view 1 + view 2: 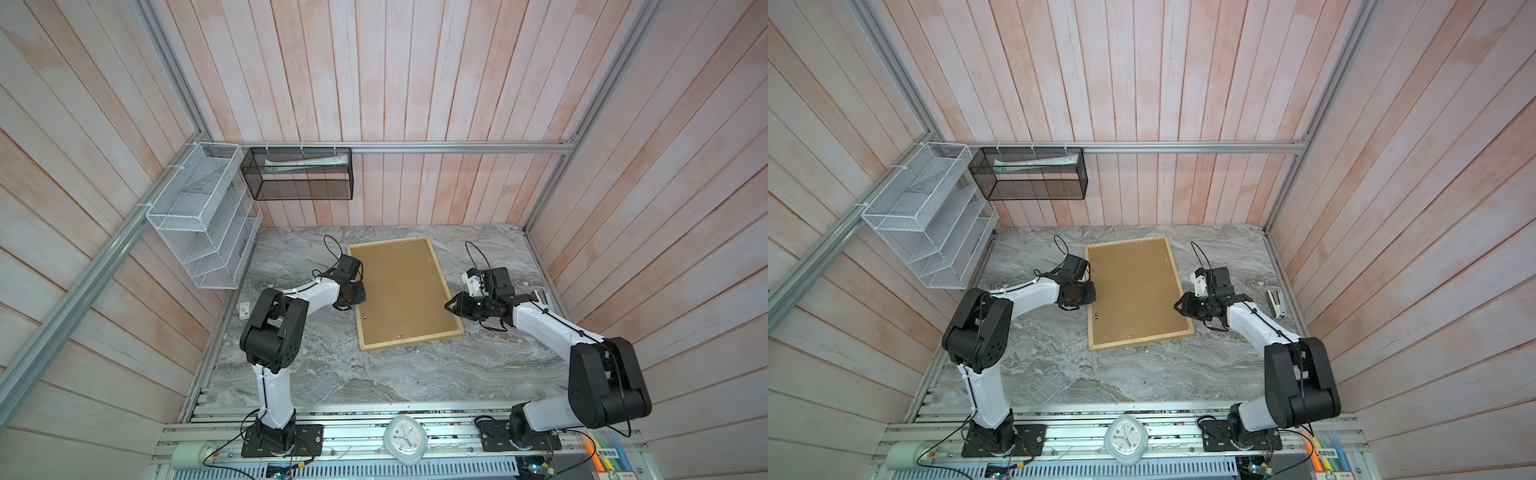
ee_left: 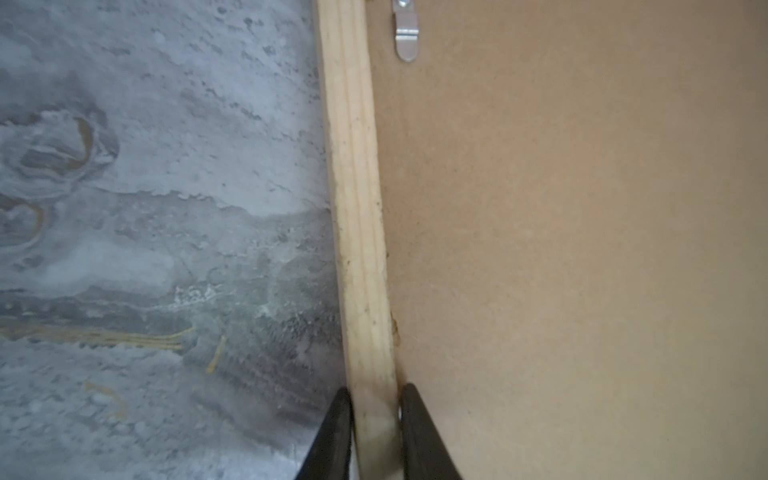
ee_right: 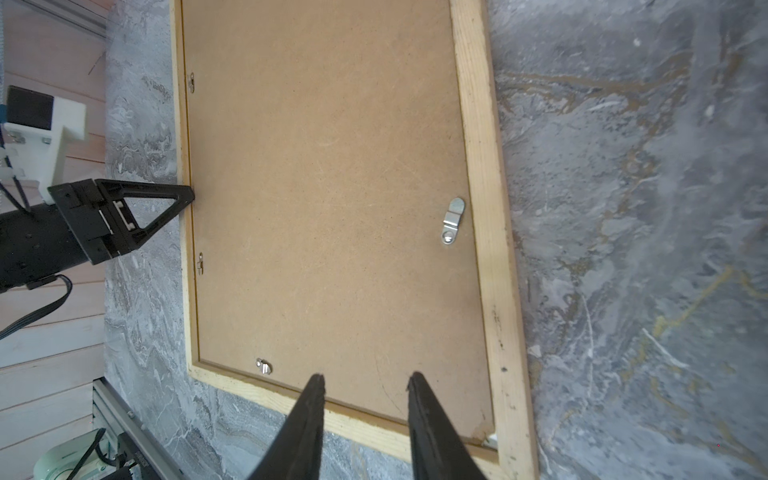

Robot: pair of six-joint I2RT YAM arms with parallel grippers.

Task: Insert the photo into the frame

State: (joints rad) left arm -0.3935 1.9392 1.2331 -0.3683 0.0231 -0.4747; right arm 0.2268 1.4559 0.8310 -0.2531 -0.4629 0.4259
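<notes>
Left gripper (image 2: pixel 375 399), black w/ tapered fingers: jaws clamped on the left long slat of the frame (image 1: pixel 411 338), a large rectangle of thin pale natural-wood slats. One finger sits outside the slat by the grey marble-look table (image 1: pixel 332 374), the other inside against the plain brown backing board (image 1: pixel 401 286).

The frame lies flat, back up, mid-table, w/ the board seated inside it. The photo shows in no view; it may be under the board, can't tell.

The small silver metal turn tabs (image 3: pixel 200 264) along the inner edge are too small to read as locked or free.

Right gripper (image 3: pixel 365 380), same black type: jaws apart, nothing between them, tips over the board by the frame's right side near its front-right corner.

Prob. step: steady the frame with the left gripper while the right turns the metal tabs.

- Right jaws should work the tabs one at a time.
- Fingertip pushes the tab sideways, w/o prying the board up.
- Left jaws hold firmly but gently, b/c the thin wood can flex.
- Keep the left arm still; a tug would twist the frame or slip the one-slat pinch.
</notes>
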